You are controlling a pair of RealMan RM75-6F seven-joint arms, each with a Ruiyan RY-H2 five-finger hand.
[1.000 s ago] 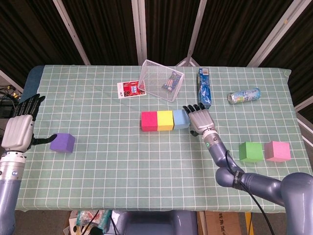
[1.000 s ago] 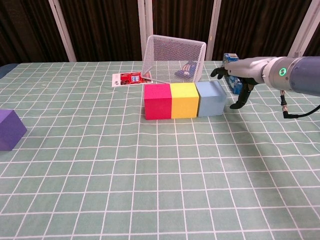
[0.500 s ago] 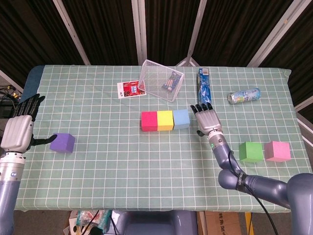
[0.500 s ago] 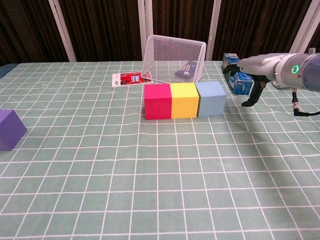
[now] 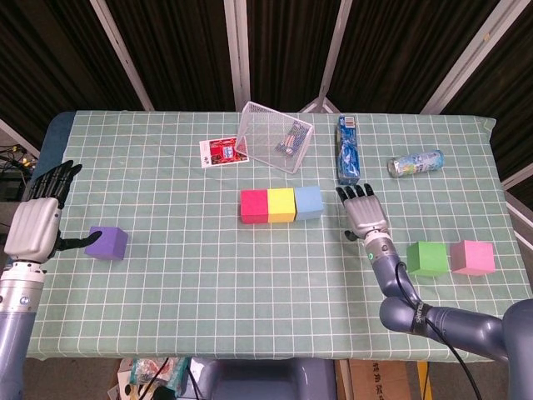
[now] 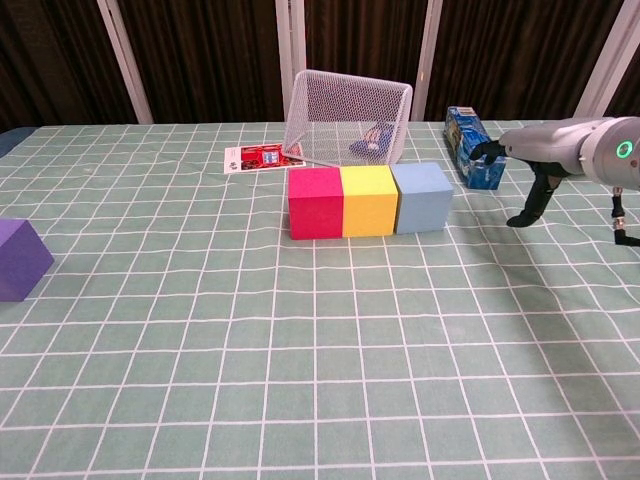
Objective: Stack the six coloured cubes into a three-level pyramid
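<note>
Three cubes sit in a tight row mid-counter: red (image 5: 253,206), yellow (image 5: 281,205) and blue (image 5: 309,202), sides touching, so the pyramid's bottom level looks laid. The other three lie loose: purple (image 5: 107,242) far out on the left, green (image 5: 426,258) and pink (image 5: 472,257) side by side on the right. Six cubes in all, one of each colour.

The right hand (image 5: 366,217) hovers between the blue cube and the green one, holding nothing, its fingers (image 5: 356,193) apart and stretched out. The left hand (image 5: 35,225) is held level near the purple cube, also holding nothing; its fingers look spread, though it sits at the edge of the head view and I can't say if the thumb touches the cube.

What could go wrong: the row is only pushed together, so a heavy or off-centre placement of a second-level cube could nudge the red, yellow or blue apart and open a gap. A cube set across a seam needs both neighbours snug, or it will tip. An arm swinging back low over the row could also knock it.

Clutter at the back: one tipped wire basket (image 5: 273,136), one card (image 5: 220,153), one blue box (image 5: 348,148), one bottle (image 5: 415,162).
</note>
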